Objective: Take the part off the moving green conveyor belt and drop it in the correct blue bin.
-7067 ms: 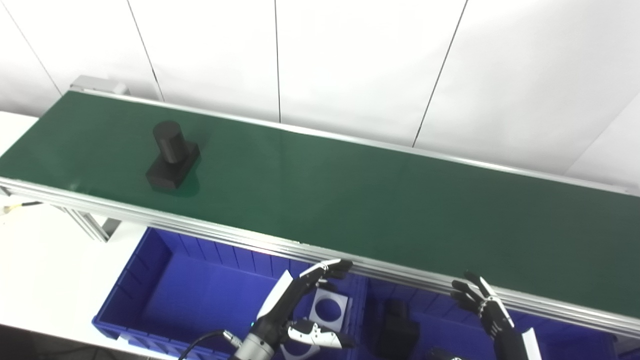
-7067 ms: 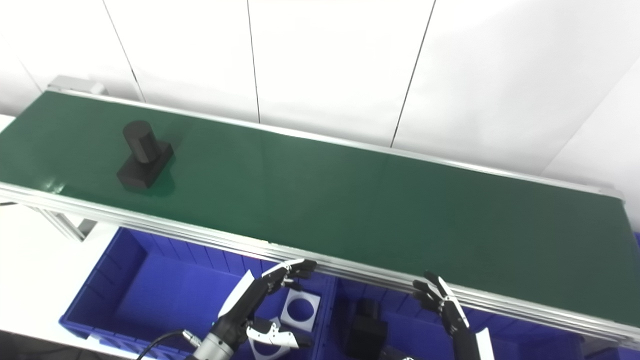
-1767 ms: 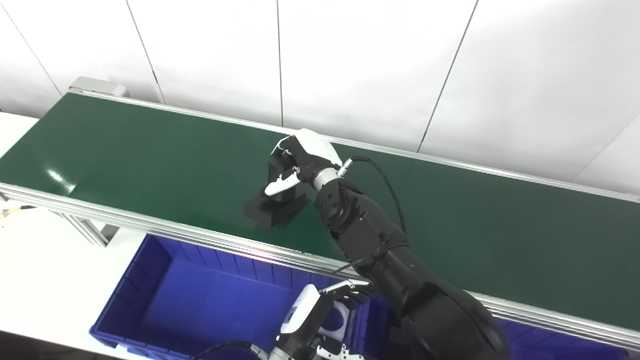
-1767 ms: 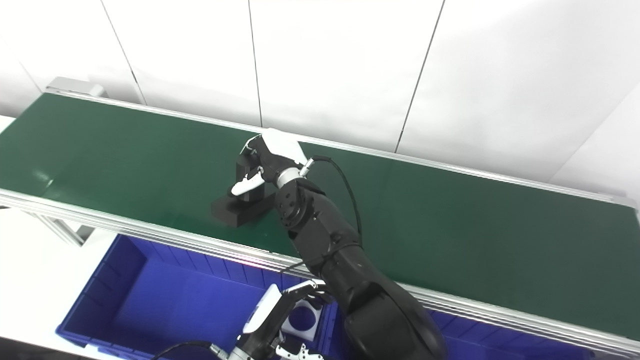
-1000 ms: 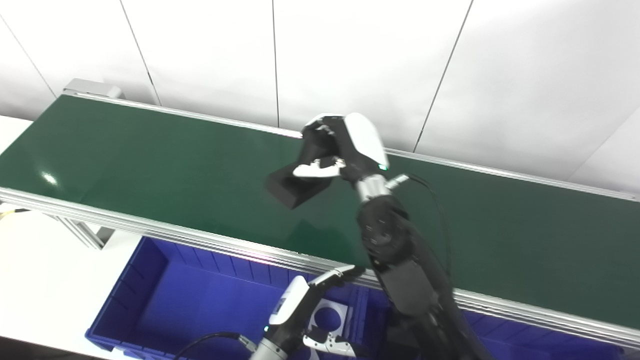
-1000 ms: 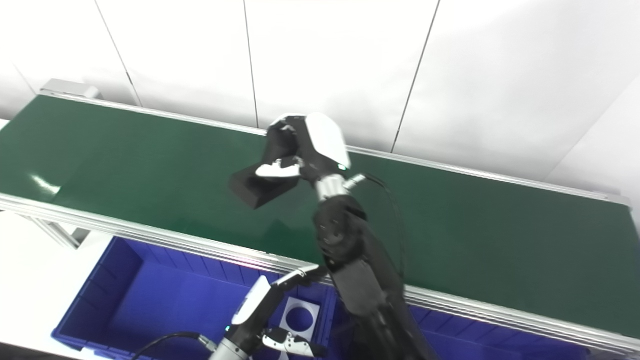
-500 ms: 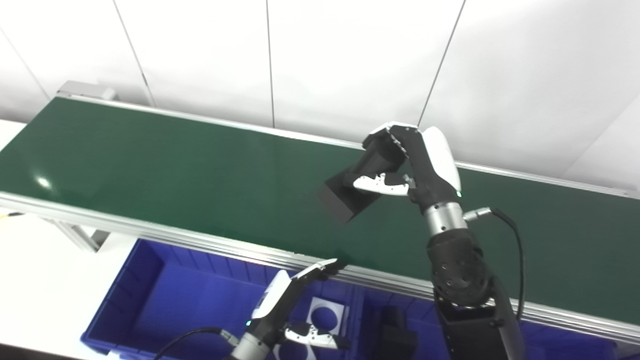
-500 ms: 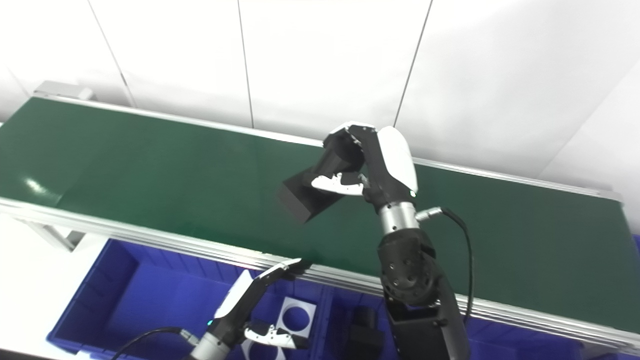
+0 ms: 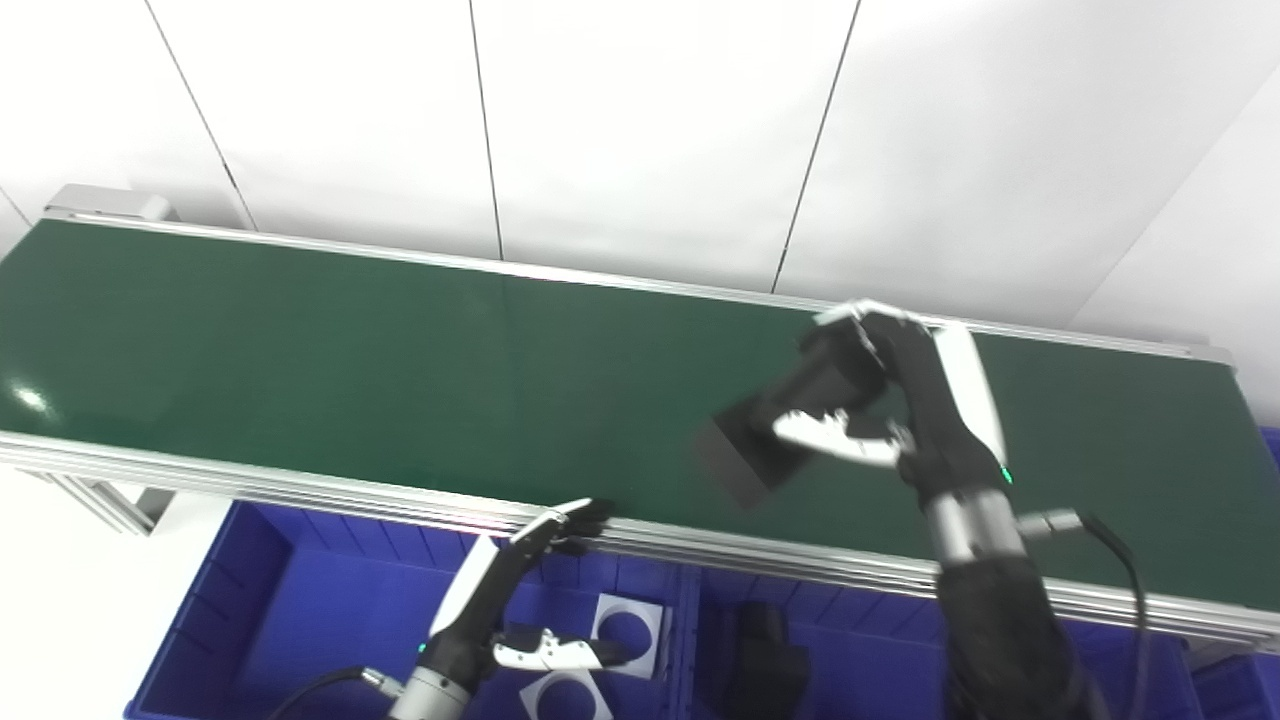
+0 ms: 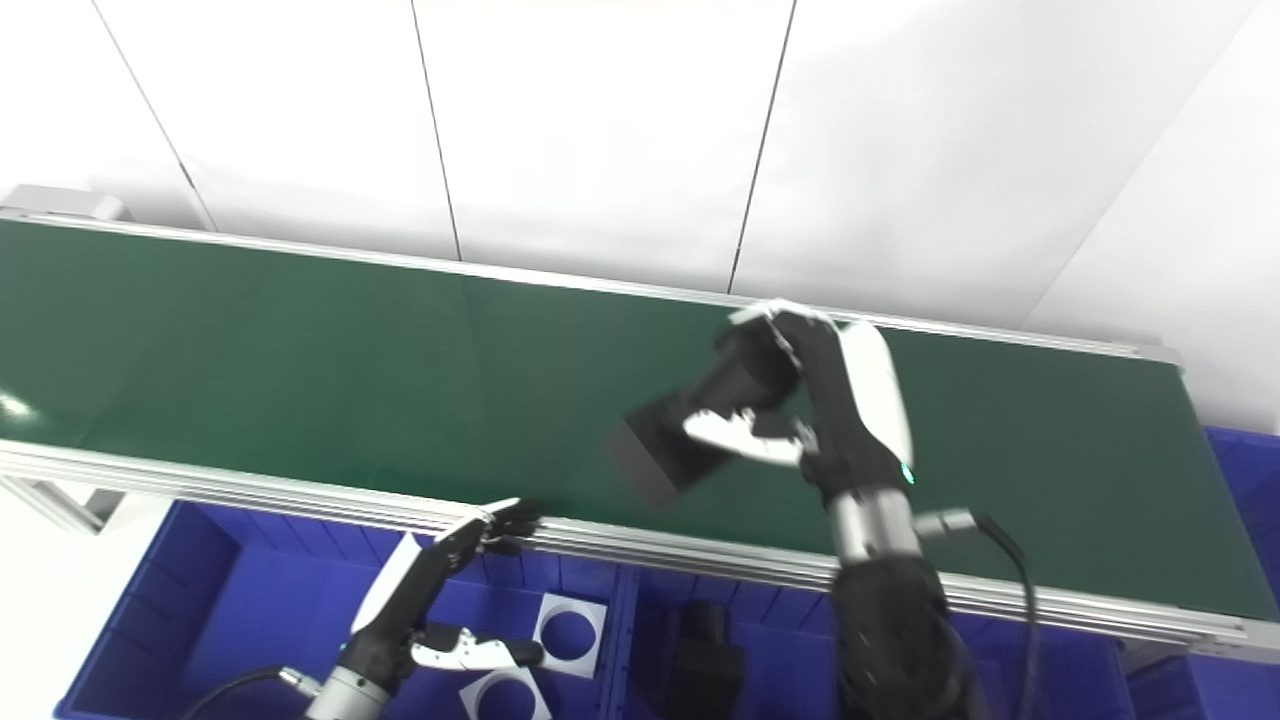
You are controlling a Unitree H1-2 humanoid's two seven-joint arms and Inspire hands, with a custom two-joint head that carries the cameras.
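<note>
While the black part (image 9: 765,440) is clamped in the right hand (image 9: 900,405), it is held tilted above the green conveyor belt (image 9: 350,350), clear of its surface; the round stub is enclosed by the fingers and the square base points down to the left. Motion blur is seen on the hand and part. The left hand (image 10: 440,590) is held low before the belt's near rail, its fingers spread apart with nothing in them, above the left blue bin (image 9: 300,600). In that bin, 2 white square plates with round holes (image 10: 570,625) are seen. Another black part (image 9: 765,655) is seen in the neighbouring blue bin (image 9: 870,660).
</note>
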